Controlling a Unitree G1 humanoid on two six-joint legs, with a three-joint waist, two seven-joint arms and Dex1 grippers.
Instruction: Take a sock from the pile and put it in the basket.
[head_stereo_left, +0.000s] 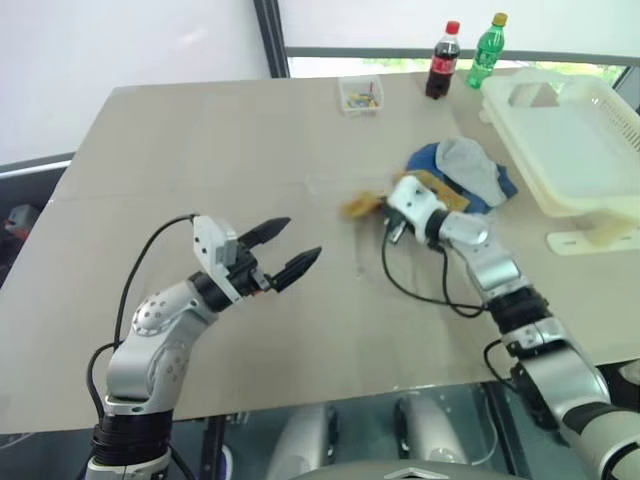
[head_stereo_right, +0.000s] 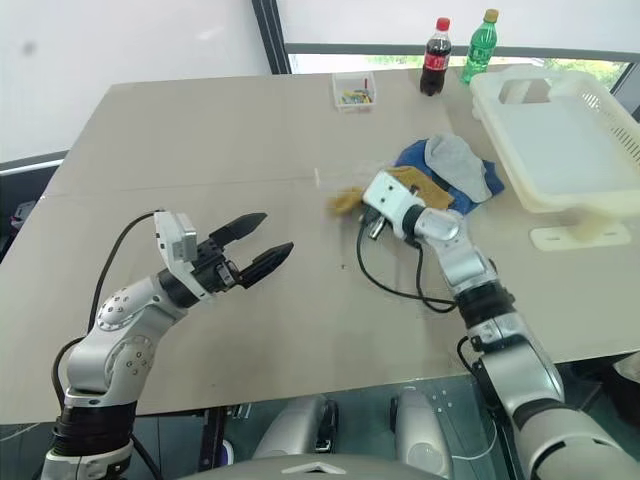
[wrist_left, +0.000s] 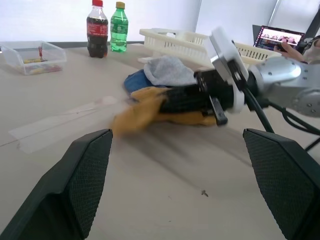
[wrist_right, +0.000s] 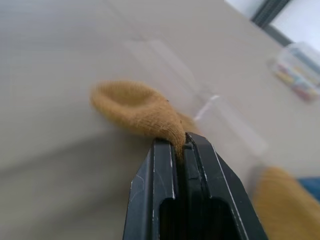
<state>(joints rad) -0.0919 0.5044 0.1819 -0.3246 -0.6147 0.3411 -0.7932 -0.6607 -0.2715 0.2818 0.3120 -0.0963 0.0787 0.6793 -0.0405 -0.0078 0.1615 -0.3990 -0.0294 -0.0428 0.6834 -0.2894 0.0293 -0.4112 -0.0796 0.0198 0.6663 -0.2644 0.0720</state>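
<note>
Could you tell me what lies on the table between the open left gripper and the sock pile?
Between the left gripper and the pile, the left eye view shows the right gripper pinching a mustard sock.

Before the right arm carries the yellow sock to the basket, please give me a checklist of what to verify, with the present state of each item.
1. Right gripper shut on the yellow sock: ok, fabric pinched between the fingers.
2. Sock free of the pile: cannot tell, a second yellow piece lies by the blue and grey socks.
3. Sock lifted off the table: cannot tell, it hangs low.
4. Basket ready to receive: ok, open top, nothing seen inside.
5. Left gripper out of the path: ok, open, far from the basket.
</note>
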